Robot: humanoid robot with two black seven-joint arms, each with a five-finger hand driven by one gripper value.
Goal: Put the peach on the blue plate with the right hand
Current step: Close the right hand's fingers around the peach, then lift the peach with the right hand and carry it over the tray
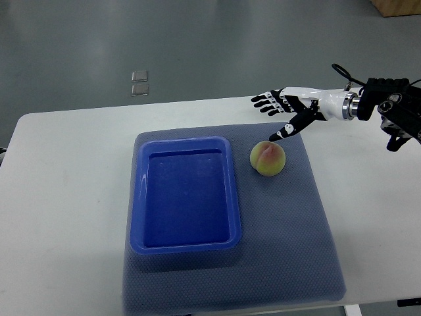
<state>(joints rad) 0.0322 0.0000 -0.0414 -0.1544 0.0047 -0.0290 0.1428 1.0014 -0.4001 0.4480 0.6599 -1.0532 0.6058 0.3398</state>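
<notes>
Right arm reaching in from the right edge, right hand (284, 112) spreading its fingers, thumb (287, 129) pointing downward, holding nothing.

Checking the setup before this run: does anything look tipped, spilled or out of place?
Nothing stands out. The peach sits whole on the grey mat beside the empty blue plate, and the right hand is open above it.
</notes>
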